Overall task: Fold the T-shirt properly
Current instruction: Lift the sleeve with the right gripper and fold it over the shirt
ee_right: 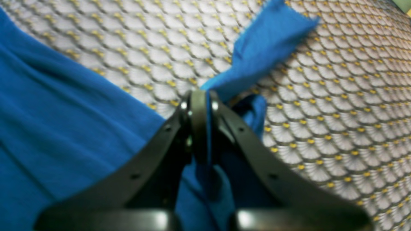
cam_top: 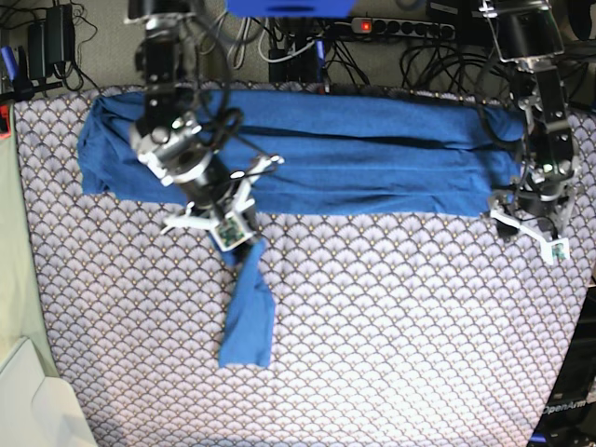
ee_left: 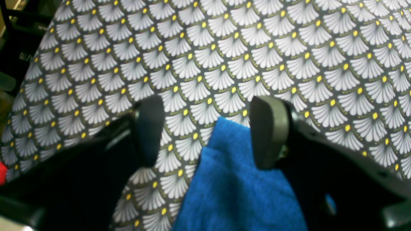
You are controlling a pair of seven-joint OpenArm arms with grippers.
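The blue T-shirt (cam_top: 354,154) lies as a long folded band along the far side of the table. One sleeve (cam_top: 248,317) runs from it toward the front over the scallop-patterned tablecloth (cam_top: 400,326). My right gripper (cam_top: 248,244) is shut on that sleeve near the body; in the right wrist view the jaws (ee_right: 202,96) pinch blue cloth, the sleeve end (ee_right: 269,41) stretches past them and the shirt body (ee_right: 48,112) fills the left. My left gripper (cam_top: 523,212) hovers open at the band's right end, a blue corner (ee_left: 231,166) lying between its fingers (ee_left: 269,131).
Cables and a power strip (cam_top: 400,28) run behind the table's far edge. The table's right edge is close to the left arm (cam_top: 549,140). A pale surface (cam_top: 28,400) sits beside the table at the front left.
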